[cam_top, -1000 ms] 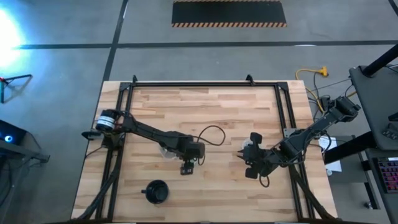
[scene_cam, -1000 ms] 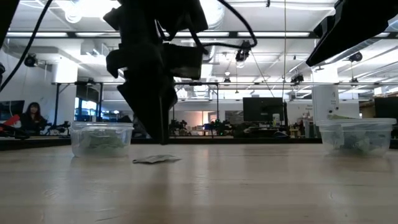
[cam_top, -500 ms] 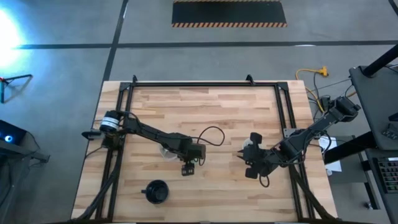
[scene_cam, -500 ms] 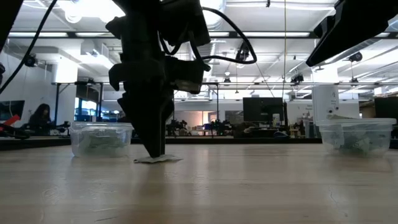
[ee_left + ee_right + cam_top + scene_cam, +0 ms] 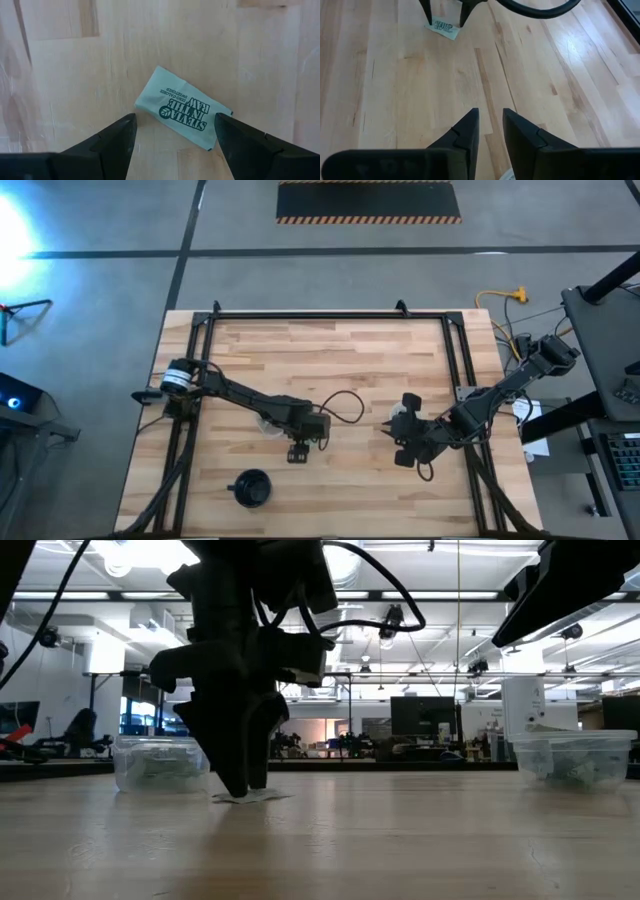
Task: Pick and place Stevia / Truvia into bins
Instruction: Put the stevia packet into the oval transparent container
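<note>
1. Stevia packet [image 5: 182,114], pale green with dark print, lies flat on the wooden bench [image 5: 60,75], turned at an angle to the grain of the boards.
2. Left gripper [image 5: 175,131] hangs directly over the packet with its two dark fingers [image 5: 112,142] spread wide apart, one on each side of the paper; the packet lies between them and is not clamped.
3. In the low view the left gripper [image 5: 242,785] has its fingertips down at the bench surface, straddling the packet [image 5: 250,797].
4. From above, the left gripper [image 5: 298,454] sits near the middle of the bench [image 5: 330,350], toward its front half.
5. One clear cup [image 5: 163,762] stands just behind the left arm and holds a layer of packets.
6. Right gripper [image 5: 490,131] waits above bare boards with its fingers a narrow gap apart, holding nothing; the packet [image 5: 442,27] shows well ahead of it.
7. Seen from above, the right gripper [image 5: 392,426] rests right of centre.
8. Second clear cup [image 5: 572,758] stands far to the right side, also filled with packets.
9. Black round cup [image 5: 250,488] sits near the front edge, well apart from both arms.
</note>
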### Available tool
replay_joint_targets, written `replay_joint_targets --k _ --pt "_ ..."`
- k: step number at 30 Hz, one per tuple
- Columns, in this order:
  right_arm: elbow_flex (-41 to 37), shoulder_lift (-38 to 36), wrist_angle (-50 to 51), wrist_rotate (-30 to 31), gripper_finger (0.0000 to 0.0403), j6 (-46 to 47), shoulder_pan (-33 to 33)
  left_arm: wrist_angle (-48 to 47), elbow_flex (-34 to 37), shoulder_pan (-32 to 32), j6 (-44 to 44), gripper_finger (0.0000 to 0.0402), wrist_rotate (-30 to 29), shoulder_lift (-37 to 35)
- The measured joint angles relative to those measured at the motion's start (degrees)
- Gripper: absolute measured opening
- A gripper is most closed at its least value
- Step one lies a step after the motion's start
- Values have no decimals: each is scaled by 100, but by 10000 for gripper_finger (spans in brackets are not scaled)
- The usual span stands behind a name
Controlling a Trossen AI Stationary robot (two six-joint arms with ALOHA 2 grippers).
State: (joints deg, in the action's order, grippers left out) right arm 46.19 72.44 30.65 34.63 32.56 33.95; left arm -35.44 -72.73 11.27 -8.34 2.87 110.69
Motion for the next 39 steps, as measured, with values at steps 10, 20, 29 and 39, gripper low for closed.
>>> replay_joint_targets --k 10,20,29,39 --pt "-4 0 3 2 68 -5 0 210 0 38 588 253 12 12" --pt "-4 0 42 2 77 -28 0 345 -2 44 935 210 37 17" --pt "-4 0 40 2 68 -24 -2 335 -2 41 924 132 100 17" --pt "-4 0 38 2 74 -21 -2 306 -2 44 1027 40 19 15"
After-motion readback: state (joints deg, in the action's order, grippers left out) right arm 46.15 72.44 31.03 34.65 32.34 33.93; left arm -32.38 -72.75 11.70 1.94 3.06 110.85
